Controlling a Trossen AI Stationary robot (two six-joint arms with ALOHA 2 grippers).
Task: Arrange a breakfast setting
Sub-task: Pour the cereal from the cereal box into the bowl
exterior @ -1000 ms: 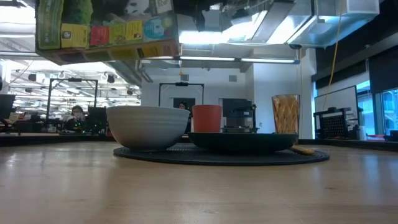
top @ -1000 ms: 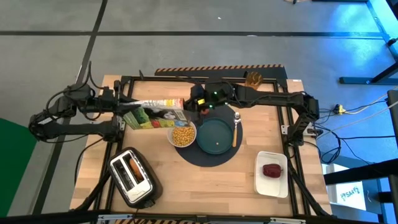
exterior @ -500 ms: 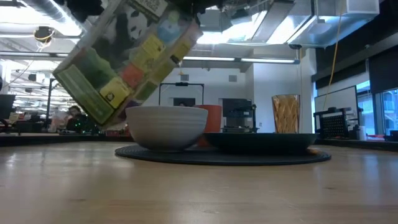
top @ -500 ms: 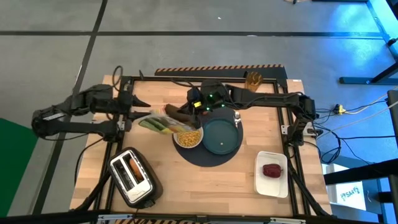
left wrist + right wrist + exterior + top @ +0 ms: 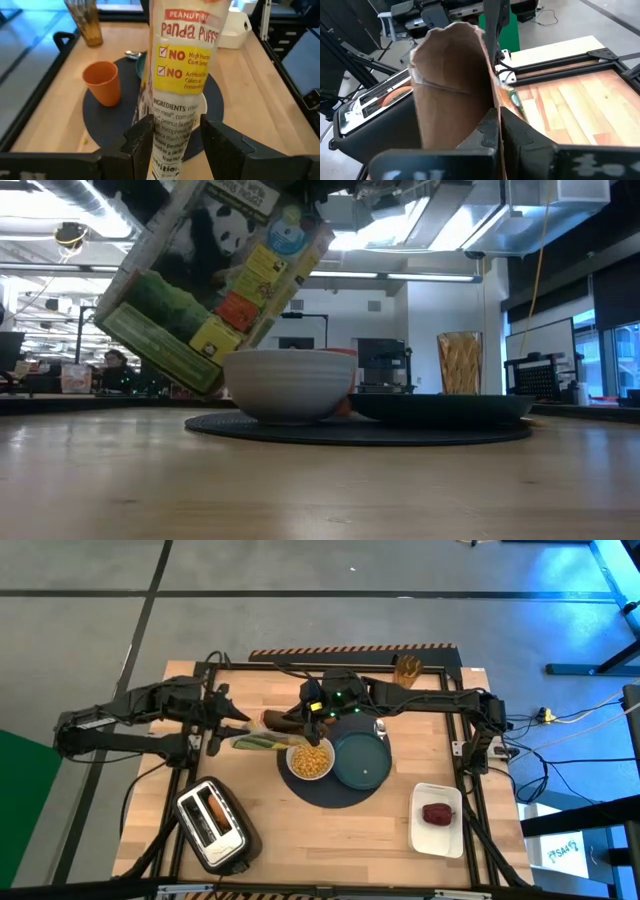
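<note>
Cereal box [image 5: 215,280] is tilted over the white bowl [image 5: 310,759], held by both arms. Left hand [image 5: 172,137] is part open around the box's lower end, one finger beside each broad face. Right hand [image 5: 496,131] is pinched together on the torn cardboard flap at the open top, just behind the bowl.

Bowl sits on the round dark-grey mat [image 5: 318,797], already carrying yellow cereal [image 5: 313,757]. Teal plate [image 5: 362,760] lies just beside it on the same mat. Orange cup [image 5: 102,82] stands at the mat's far edge; in the low view it is almost hidden behind the bowl. The spoon [image 5: 381,727] shows only as a small glint by the plate, so we are not sure how it lies. Dark-red fruit [image 5: 437,813] rests on the white tray [image 5: 437,839], well apart; the toasted ring [image 5: 217,810] sits in the toaster [image 5: 212,822].

Risks, as we judge them: the bowl looks well filled, so more pouring could spill cereal onto the mat. The right hand holds only thin flap, which may tear or slip. The box's low corner hangs near the bowl's rim and could nudge it.

Against the frame half a second back: the bowl and plate sit a little further right, the left arm reaches further in, and the box hangs closer over the bowl.
</note>
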